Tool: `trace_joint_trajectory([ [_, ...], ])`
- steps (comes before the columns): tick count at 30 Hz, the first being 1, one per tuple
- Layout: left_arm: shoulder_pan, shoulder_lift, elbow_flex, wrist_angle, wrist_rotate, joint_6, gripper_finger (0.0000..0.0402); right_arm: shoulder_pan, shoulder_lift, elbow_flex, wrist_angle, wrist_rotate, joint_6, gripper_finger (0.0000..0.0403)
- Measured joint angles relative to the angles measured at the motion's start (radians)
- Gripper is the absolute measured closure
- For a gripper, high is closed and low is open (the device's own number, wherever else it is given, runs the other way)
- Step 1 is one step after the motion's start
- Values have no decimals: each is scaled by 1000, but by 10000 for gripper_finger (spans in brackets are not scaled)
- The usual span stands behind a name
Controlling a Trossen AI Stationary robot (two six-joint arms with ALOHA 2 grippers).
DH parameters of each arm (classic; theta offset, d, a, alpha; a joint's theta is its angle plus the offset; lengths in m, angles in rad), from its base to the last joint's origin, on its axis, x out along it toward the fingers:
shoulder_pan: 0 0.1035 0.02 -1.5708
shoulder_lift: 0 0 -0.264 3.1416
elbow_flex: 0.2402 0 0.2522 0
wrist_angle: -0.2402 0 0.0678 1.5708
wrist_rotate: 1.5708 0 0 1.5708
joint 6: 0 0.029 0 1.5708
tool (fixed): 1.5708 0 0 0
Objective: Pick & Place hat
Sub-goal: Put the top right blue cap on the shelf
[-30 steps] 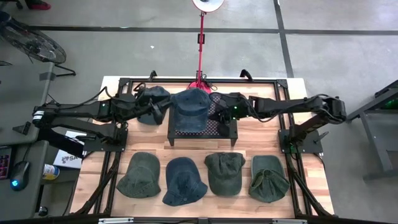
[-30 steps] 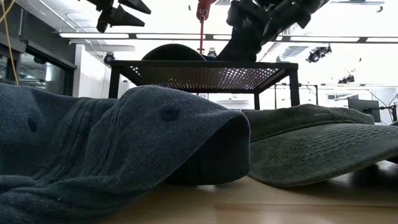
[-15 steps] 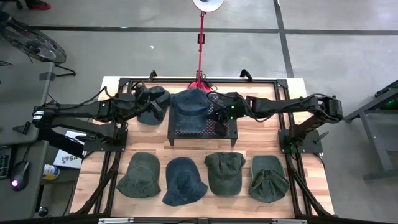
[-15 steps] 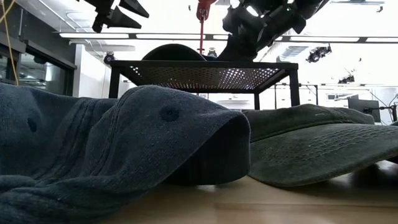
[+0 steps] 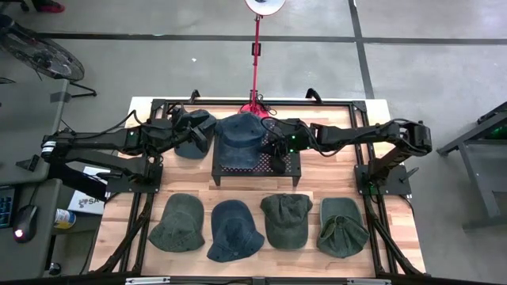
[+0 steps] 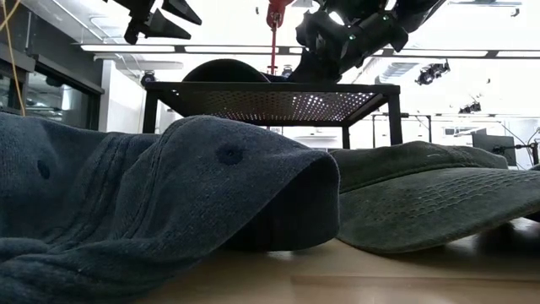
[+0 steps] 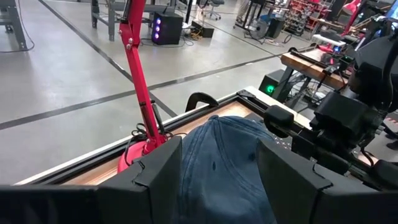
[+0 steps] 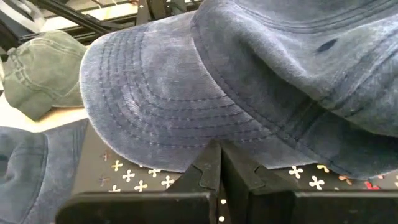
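I am holding my right jaws [image 8: 217, 163] pressed together, empty, just at the brim edge of the blue hat [image 5: 242, 136], which is sitting on the black perforated stand [image 5: 285, 163] at the far middle of the tabletop [image 5: 333, 170]. My left jaws [image 7: 219, 180] are standing spread beside the hat's other side, gripping nothing. Four more hats are lying in a row along the near edge, the dark blue one [image 5: 234, 229] second from the left.

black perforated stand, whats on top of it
A blue cap sits on the black perforated stand, brim toward the near edge of the table. Anything beneath the cap is covered.
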Motion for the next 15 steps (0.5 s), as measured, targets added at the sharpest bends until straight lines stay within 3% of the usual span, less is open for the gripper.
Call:
trace_joint_trajectory([
  [15, 0, 0, 0, 0, 1, 0, 199, 1, 2, -2, 50, -19, 10, 403],
])
